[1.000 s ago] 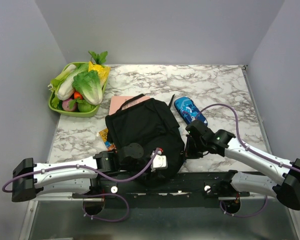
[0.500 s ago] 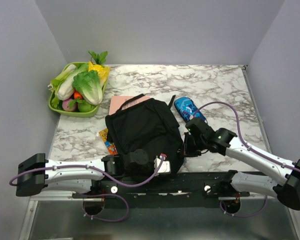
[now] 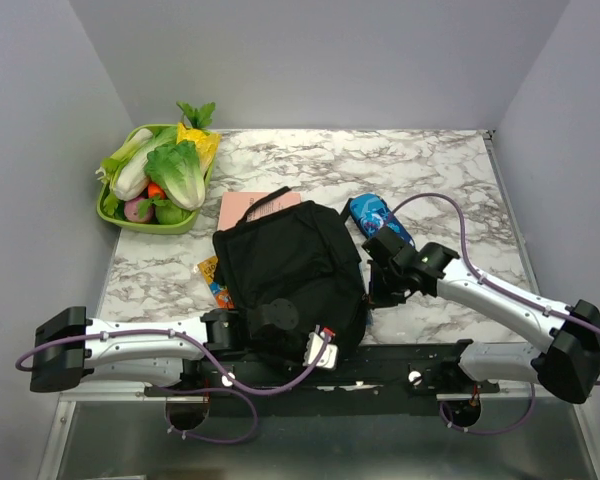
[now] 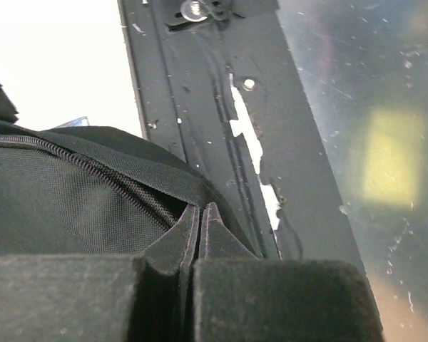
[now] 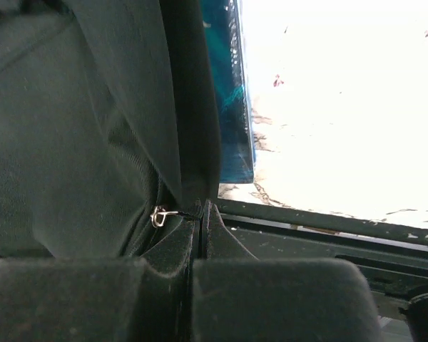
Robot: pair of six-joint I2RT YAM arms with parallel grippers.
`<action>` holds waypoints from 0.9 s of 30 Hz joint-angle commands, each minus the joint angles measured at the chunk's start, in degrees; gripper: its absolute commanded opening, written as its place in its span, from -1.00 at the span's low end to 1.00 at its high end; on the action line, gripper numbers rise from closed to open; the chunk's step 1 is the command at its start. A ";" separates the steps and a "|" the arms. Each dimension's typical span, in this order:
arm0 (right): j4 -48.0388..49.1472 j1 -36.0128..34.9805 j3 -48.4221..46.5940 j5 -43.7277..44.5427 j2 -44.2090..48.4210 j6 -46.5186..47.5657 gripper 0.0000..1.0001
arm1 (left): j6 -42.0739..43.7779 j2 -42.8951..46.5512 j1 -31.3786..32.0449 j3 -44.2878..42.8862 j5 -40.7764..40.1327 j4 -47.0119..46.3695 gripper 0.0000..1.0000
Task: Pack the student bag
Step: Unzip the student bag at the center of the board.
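Observation:
The student bag (image 3: 285, 260), a floppy black backpack, lies in the middle of the marble table. My left gripper (image 3: 338, 338) is at its near right corner. In the left wrist view that gripper (image 4: 200, 211) is shut, its tips against the bag's hem (image 4: 128, 153); I see no fabric between them. My right gripper (image 3: 376, 292) is at the bag's right side. In the right wrist view it (image 5: 198, 208) is shut on the black cord of a zipper pull, whose metal ring (image 5: 158, 216) hangs just left of the tips.
A blue patterned glasses case (image 3: 378, 220) lies just beyond the right wrist. A pink notebook (image 3: 245, 207) pokes out behind the bag, and an orange packet (image 3: 210, 275) lies at its left. A green tray (image 3: 110, 212) of vegetables stands far left. The black base rail (image 4: 200, 85) runs along the near edge.
My left gripper has shut and moved slightly toward the base. The right gripper, still shut, has crept slightly left and away from the base.

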State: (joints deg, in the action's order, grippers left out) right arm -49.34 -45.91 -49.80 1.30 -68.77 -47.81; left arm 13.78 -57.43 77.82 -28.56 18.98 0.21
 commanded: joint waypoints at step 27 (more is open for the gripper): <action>-1.02 2.84 -1.88 0.20 10.58 1.41 0.20 | 8.18 10.40 -13.13 -6.17 -4.32 16.92 0.79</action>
State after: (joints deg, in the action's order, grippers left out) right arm -49.65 -43.11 -49.89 2.70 -63.46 -45.17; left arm 18.31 -48.36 64.69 -38.89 13.47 9.39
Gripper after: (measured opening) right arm 0.593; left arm 0.922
